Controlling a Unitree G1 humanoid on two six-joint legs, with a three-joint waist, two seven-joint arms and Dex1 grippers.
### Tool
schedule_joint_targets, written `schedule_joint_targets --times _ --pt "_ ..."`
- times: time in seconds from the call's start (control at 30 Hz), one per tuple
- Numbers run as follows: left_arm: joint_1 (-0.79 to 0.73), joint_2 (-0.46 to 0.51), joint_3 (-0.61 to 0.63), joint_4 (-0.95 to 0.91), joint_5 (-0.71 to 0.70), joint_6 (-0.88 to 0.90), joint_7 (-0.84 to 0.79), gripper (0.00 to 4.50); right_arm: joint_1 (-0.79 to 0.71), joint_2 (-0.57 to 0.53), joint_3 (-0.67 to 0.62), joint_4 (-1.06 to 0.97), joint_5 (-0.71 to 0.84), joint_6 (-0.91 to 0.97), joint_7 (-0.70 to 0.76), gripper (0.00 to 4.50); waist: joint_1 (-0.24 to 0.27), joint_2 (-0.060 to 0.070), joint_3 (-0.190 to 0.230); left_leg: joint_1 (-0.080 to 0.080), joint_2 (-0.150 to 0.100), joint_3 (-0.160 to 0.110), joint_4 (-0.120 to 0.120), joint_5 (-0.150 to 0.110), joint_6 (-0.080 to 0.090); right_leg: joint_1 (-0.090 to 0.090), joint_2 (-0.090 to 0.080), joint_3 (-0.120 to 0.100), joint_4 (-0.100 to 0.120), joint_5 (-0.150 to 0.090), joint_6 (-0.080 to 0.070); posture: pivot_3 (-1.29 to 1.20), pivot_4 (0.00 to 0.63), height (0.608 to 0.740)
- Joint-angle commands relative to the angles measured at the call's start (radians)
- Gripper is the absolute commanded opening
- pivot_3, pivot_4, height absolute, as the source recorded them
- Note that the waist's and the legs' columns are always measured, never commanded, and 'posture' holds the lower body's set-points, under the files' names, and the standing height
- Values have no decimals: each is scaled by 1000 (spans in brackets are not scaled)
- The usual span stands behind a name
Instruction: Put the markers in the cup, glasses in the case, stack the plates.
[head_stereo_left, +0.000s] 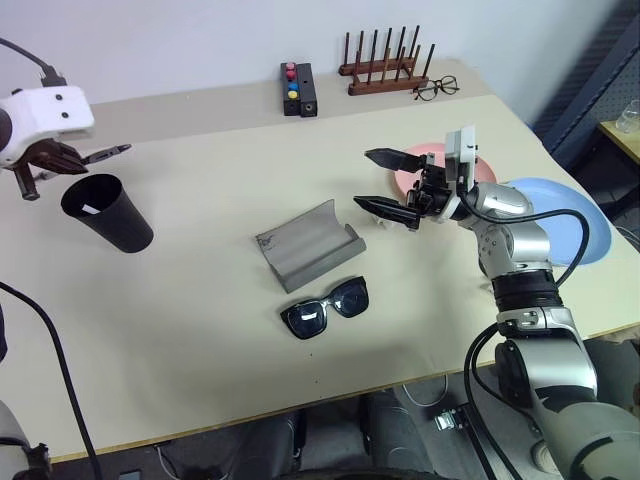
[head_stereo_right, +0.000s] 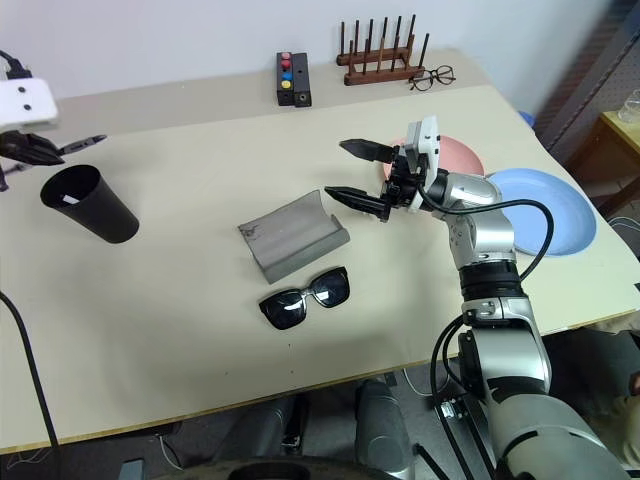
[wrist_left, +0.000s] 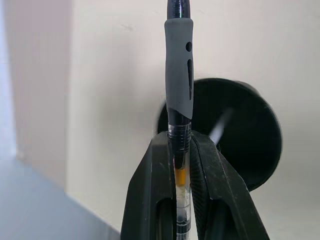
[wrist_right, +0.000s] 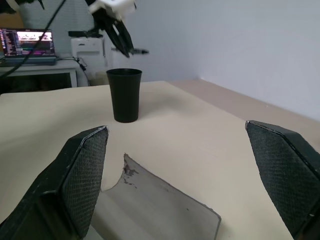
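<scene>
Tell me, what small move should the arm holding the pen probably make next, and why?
Probably shift the left gripper, shut on the marker, over the cup's mouth and let go. The cup stands upright just below it, while the right gripper hangs open above the case.

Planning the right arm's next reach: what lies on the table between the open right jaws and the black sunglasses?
The grey felt glasses case, lid open, lies between the right gripper and the black sunglasses, in both eye views.
</scene>
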Motion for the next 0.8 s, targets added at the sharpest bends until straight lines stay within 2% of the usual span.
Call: schedule_joint_targets --times 0.03,0.13,0.23,0.33,0.4,0.47,0.53,0.67,0.8 --pt "-86 13 82 -34 -47 85 26 34 -41 -2 -20 11 3 -30 7 4500 1 -1 0 0 0 0 0 0 0 0 0 0 0 0 0 0 150 740" --pt "-131 -51 224 -57 -165 242 137 34 -55 -5 -22 33 0 -43 14 4500 2 -1 0 0 0 0 1 0 0 0 0 0 0 0 0 0 150 740" --pt "-61 -85 411 -165 -296 381 238 34 -68 -11 -25 53 -5 -56 20 4500 -1 -1 0 0 0 -1 1 0 0 0 0 -1 0 0 0 0 150 740" --pt "199 -105 649 -438 -420 618 267 34 -73 -20 -28 61 -7 -58 26 4500 -22 2 -1 1 0 -2 -1 0 0 -2 -1 0 1 0 0 0 150 740" --pt "353 -142 773 -608 -472 669 308 34 -75 -26 -28 64 -9 -58 31 4500 -31 2 -1 1 -1 -2 -1 0 -1 -5 -1 0 3 0 0 0 150 740" --pt "529 -234 911 -802 -514 737 366 34 -77 -35 -29 71 -11 -59 38 4500 -32 0 -1 -1 -3 -4 1 -1 -2 -9 -1 1 6 0 0 0 150 740" --pt "609 -333 1012 -940 -548 838 460 34 -78 -42 -30 72 -11 -53 43 4500 -26 0 -1 -1 -3 -4 2 -2 -2 -10 -1 1 6 1 -2 0 150 740" --pt "672 -506 1121 -1126 -588 921 641 34 -79 -51 -33 56 2 -24 55 4500 -14 -3 -1 -1 -3 -4 3 -2 -3 -9 -1 0 3 2 -3 0 150 740" --pt "694 -566 1126 -1191 -630 921 746 34 -77 -55 -36 57 9 -3 74 4500 5 -3 -2 0 -3 -4 3 -2 -3 -8 -2 0 1 3 -4 0 150 740"
